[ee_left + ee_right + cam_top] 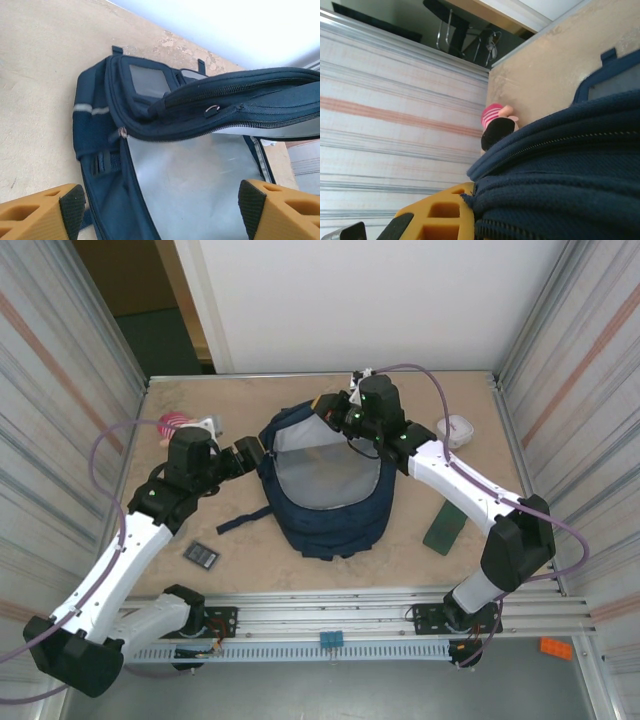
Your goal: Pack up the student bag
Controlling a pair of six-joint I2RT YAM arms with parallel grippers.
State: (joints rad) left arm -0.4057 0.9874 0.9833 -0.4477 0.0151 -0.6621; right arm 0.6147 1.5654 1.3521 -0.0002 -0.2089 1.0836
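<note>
- The left gripper (258, 455) stands wide open with nothing between its jaws. In the left wrist view its two black pads (73, 207) sit far apart at the lower corners.
- Straight ahead of that gripper lies the student bag (330, 510), its mouth gaping. The pale grey lining (200, 175) spreads between and beyond the pads (the tips are just beside the bag's near rim, but whether they touch it cannot be told).
- Above and ahead of the left gripper, the bag's zippered flap (240, 97) is raised clear of the lining.
- The right gripper (328, 408) is closed tight, pinching the navy rim of the bag at the far edge of the opening. In the right wrist view the fabric bunches against its orange finger (437, 217).
- Beyond the right gripper's tips, past the bag's rim, a pink striped plush toy (496, 125) lies on the table (400, 570), close to the side wall.
- Behind the right gripper, on the outer side of its arm, a small white object (458, 428) rests on the table.
- Further back along the same arm, beside the forearm, lies a dark green flat item (443, 530).
- Well behind the left gripper, beside that arm's forearm, a small dark rectangular item (202, 554) lies flat on the table, apart from the bag's loose strap (240, 520).
</note>
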